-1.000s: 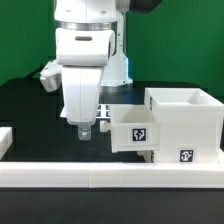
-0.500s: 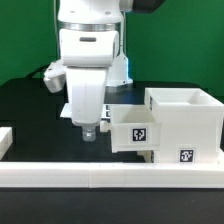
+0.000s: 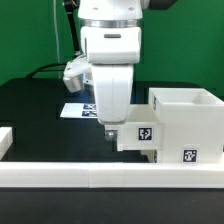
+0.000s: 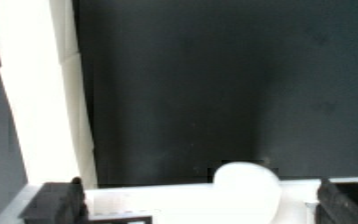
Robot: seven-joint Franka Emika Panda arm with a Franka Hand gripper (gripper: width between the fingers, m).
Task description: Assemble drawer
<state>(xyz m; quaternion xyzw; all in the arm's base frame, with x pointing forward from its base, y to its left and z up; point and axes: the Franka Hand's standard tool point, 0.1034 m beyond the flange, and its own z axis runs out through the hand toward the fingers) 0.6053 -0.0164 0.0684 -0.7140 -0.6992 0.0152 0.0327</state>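
White arm over black counter (image 3: 30, 110); end effector (image 3: 112, 128) hangs low at the near corner of a small tray (image 3: 137, 135), on the exterior view's left of it. Fingertips hard to make out, gripper open. Tray sticks out of tall boxy housing (image 3: 185, 120); both tagged. Marker board (image 3: 75, 109) lies behind. Long white rail (image 3: 110, 177) along front edge

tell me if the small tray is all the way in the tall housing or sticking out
Sticking out. In the exterior view the small tray projects from the tall housing toward that view's left, its tagged front clear of the housing.
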